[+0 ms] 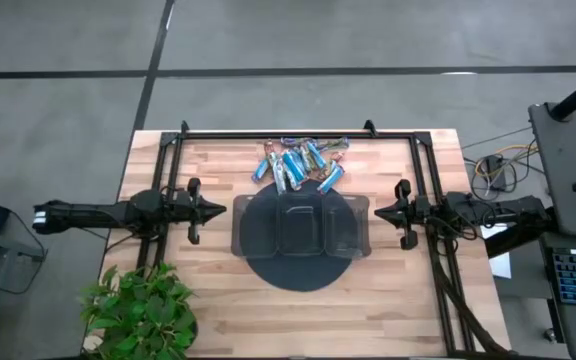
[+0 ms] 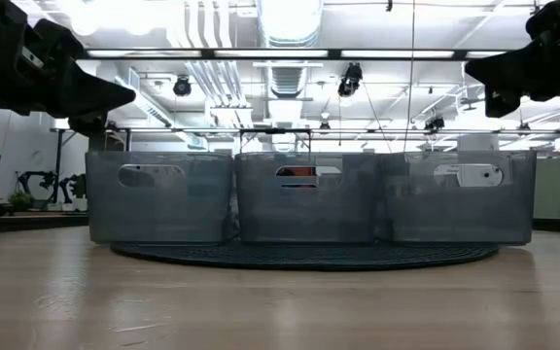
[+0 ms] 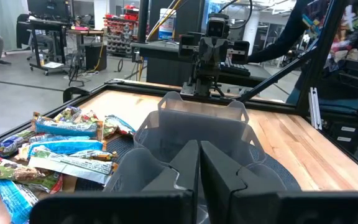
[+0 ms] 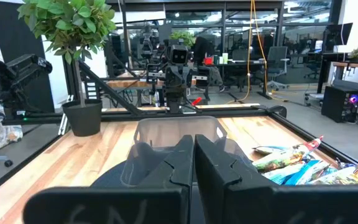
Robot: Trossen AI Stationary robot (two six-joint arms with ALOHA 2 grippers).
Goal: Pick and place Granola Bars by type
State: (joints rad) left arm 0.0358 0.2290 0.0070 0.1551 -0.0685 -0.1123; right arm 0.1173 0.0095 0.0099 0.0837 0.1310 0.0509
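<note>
Spanning the whole scene, a pale wooden table (image 1: 218, 300) with visible plank grain is framed by a black metal rail. At its centre a dark round mat (image 1: 300, 268) carries a smoky, translucent three-compartment tray (image 1: 300, 226) of thin plastic with rounded corners. In the low view the tray is seen as three boxy walls side by side, each with a slot-shaped handle cut-out; nothing can be made out inside any compartment, though the tinted walls blur whatever lies behind them.

Just beyond the tray, at the far edge of the table, the Granola Bars (image 1: 301, 164) are heaped in a loose, overlapping pile of crinkled, shiny foil. Light blue wrappers are most easily told apart; darker and multicoloured ones are partly buried, and an exact count cannot be given. In the left wrist view part of the pile is cut off by the picture's edge.

A leafy green potted plant (image 1: 140, 312) is set at the near left corner, partly cropped.

The left gripper (image 1: 220, 210) is held off the tray's left side, its jaws pressed together on nothing. The right gripper (image 1: 378, 211) is held off the tray's right side, likewise closed and empty.
</note>
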